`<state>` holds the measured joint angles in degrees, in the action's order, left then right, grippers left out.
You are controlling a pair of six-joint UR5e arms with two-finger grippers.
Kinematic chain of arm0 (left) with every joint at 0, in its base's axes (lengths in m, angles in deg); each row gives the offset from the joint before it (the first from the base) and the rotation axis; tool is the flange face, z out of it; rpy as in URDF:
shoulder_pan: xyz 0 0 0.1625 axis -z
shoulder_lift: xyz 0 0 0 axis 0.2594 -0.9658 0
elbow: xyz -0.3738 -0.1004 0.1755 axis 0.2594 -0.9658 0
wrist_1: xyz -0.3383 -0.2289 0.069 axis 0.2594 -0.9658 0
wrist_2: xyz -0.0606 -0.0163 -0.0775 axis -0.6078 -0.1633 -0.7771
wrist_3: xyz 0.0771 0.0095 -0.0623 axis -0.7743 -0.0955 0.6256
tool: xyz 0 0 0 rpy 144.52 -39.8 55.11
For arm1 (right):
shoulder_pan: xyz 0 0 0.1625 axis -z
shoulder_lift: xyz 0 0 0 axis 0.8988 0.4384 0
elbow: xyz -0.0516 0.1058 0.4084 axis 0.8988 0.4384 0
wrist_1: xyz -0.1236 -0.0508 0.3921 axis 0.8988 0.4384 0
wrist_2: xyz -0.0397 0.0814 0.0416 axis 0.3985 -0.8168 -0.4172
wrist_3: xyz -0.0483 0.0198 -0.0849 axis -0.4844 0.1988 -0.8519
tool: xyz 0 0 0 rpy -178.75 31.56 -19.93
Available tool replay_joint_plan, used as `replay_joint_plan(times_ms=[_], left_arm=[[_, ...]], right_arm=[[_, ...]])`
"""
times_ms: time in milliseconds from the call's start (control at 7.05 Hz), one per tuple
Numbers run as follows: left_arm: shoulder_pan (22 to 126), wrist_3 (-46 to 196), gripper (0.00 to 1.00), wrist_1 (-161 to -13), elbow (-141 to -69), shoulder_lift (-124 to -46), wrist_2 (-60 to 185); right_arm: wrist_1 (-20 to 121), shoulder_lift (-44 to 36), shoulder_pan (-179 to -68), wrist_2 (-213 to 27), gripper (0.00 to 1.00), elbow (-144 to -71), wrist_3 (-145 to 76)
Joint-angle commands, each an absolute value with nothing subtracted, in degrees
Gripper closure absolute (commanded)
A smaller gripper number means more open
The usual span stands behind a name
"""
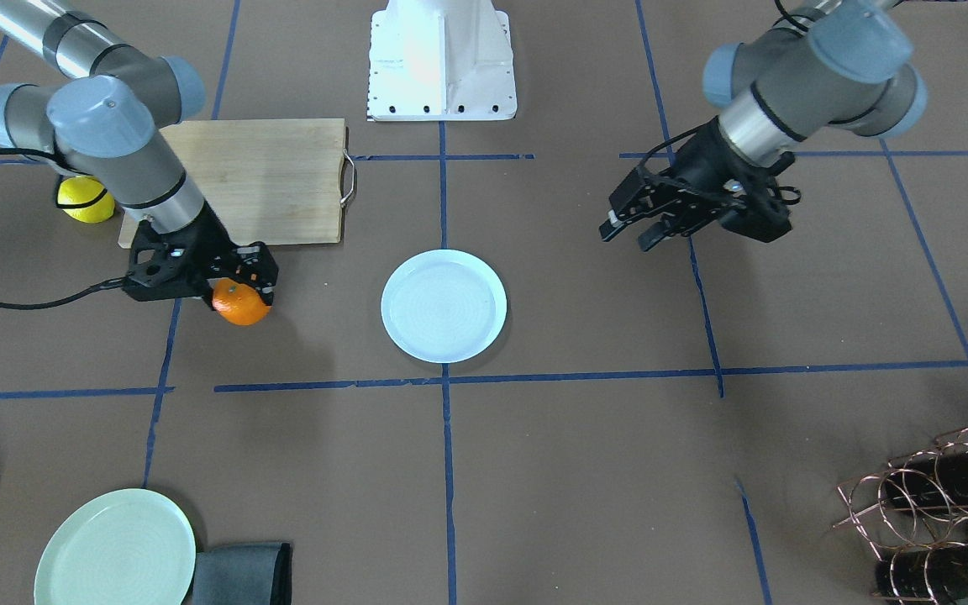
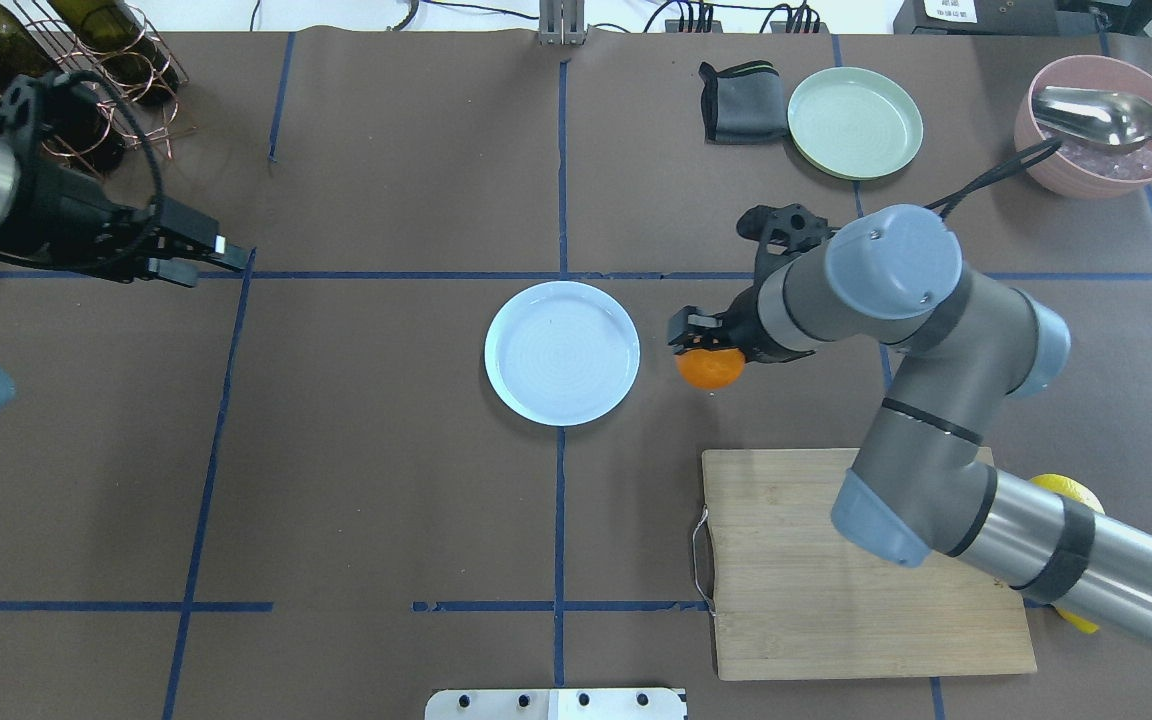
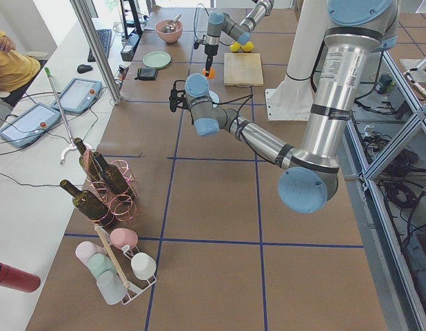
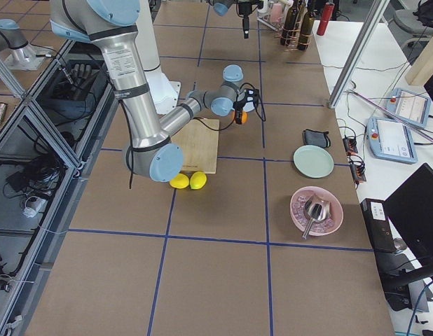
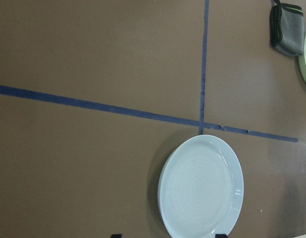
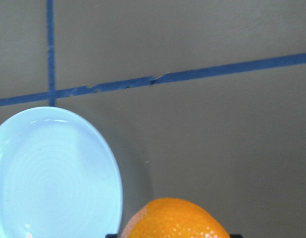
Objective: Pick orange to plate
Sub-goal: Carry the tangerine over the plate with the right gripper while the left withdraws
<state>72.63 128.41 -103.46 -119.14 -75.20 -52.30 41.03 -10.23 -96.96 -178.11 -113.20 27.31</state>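
Orange (image 1: 240,304) is held in the right gripper (image 1: 242,284), fingers closed on its sides, fruit sticking out below the fingertips. It hangs beside the pale blue plate (image 1: 444,307), near the rim but apart from it. The fruit is clear of the table.

Edges and room:
- Overhead: a strip of bare brown table covering lies between orange (image 2: 710,368) and plate (image 2: 562,352).
- Right wrist view: orange (image 6: 175,220) at bottom edge, plate rim (image 6: 113,183) just left of it.
- Wooden cutting board (image 2: 836,570) lies on the robot's side of the orange, a plain edge nearest, apart from the fruit.
- A blue tape line (image 2: 559,180) runs under the plate's middle; another crosses beyond it.
- Pale green plate (image 2: 854,122) and folded grey cloth (image 2: 741,102) sit well apart at the far edge, pink bowl with metal spoon (image 2: 1101,130) further right.
- Two lemons show partly under the right arm's forearm, by the board.

Arms:
- Right arm reaches over the board, elbow bent, wrist turned down towards the table.
- Left gripper (image 2: 221,258) hovers well apart from the plate, near the wire bottle rack (image 2: 86,70), tilted towards the table centre, jaws parted and holding nothing.
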Motion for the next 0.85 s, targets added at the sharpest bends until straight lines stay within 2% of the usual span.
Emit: replay_joint_plan(times_ms=[0, 284, 709], left_arm=[[74.80, 124.14, 0.25, -103.49, -119.20, -72.39, -53.61], [74.63, 124.14, 0.23, -103.58, -118.93, -72.47, -53.52], [74.54, 124.23, 0.23, -103.58, -118.75, -72.65, -53.61]], right_arm=[[41.15, -17.63, -92.40, -172.92, 0.92, -108.21, 32.35], [41.15, -25.28, -92.30, -172.28, 0.92, -98.99, 32.36], [41.24, -25.84, -92.30, -168.69, 0.92, -97.28, 32.18]])
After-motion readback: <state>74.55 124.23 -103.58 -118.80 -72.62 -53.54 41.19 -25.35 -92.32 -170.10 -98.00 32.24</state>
